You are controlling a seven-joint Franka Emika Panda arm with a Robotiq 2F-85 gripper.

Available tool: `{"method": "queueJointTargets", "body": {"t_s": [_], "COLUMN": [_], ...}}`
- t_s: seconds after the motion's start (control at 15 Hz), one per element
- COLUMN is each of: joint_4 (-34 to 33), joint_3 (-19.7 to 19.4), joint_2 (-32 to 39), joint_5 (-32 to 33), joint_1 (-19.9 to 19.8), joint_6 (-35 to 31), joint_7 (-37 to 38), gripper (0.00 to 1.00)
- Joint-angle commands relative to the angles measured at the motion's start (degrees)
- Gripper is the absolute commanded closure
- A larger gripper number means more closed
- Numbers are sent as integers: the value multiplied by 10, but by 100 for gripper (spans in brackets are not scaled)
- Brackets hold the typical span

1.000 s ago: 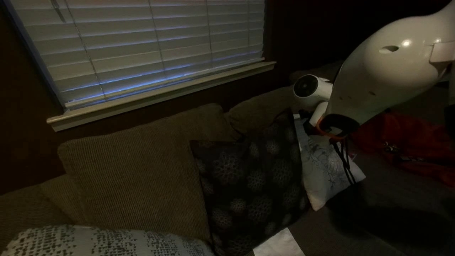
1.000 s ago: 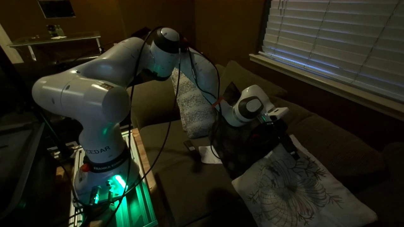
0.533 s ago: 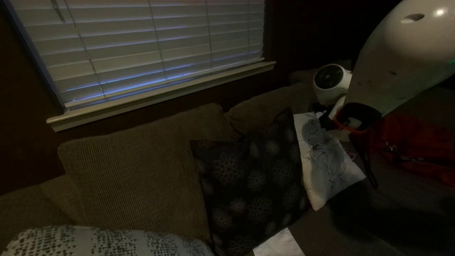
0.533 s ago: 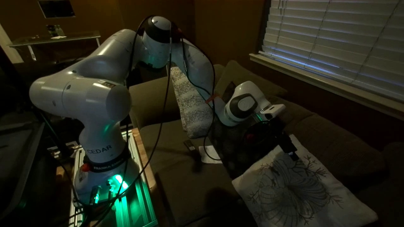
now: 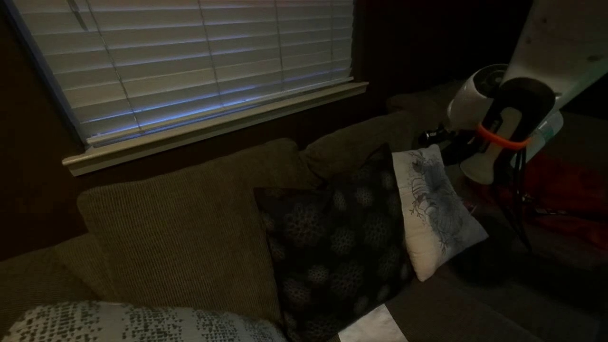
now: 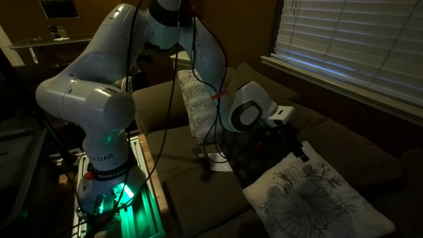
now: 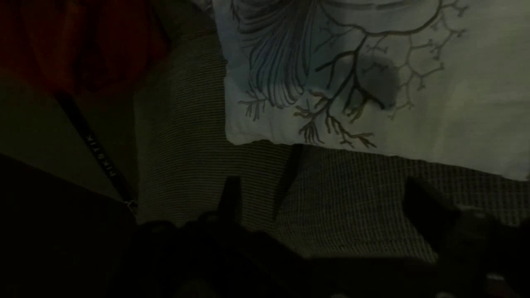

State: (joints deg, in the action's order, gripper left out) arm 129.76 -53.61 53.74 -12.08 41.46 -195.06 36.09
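In the wrist view my gripper [image 7: 323, 182] stands open, its dark jaws wide apart, with only ribbed couch fabric seen between them. Nearest to it lies a white pillow [image 7: 447, 103] with a shell and coral print, its edge just past the fingertips. In both exterior views this white pillow [image 5: 439, 223] leans beside a black snowflake-patterned pillow [image 5: 342, 256]. One dark finger [image 6: 301, 154] hangs over the upper corner of the white pillow [image 6: 317, 201]; whether they touch I cannot tell. Darkness hides most of the gripper's body.
A brown couch [image 6: 195, 188] carries a grey-white patterned pillow [image 6: 201, 115], a white sheet [image 6: 219, 163] and a dark remote-like object [image 6: 198, 152]. Red cloth [image 7: 103, 45] and a black stick [image 7: 97, 149] lettered PIKSTIK lie to one side. Loose cables [image 6: 170, 99] hang from the arm.
The arm has risen at its elbow and drawn back a little toward its base, its wrist turning. More of the white pillow shows now; the pillows have not moved. The gripper stays open.
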Motion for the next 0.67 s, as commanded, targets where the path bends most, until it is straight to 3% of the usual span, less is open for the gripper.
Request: {"method": "queueJointTargets", "body": {"t_s": [0.0, 0.33, 0.4, 0.6], "joint_4": [43, 69, 71, 65], "joint_3": [65, 177, 232, 286], "joint_2": [-140, -269, -295, -323], "joint_5": [80, 178, 110, 76], "joint_1": [-73, -196, -236, -283], "joint_6": [-9, 42, 67, 147], "joint_7": [-20, -22, -103, -147], "gripper": [0, 0, 0, 0]}}
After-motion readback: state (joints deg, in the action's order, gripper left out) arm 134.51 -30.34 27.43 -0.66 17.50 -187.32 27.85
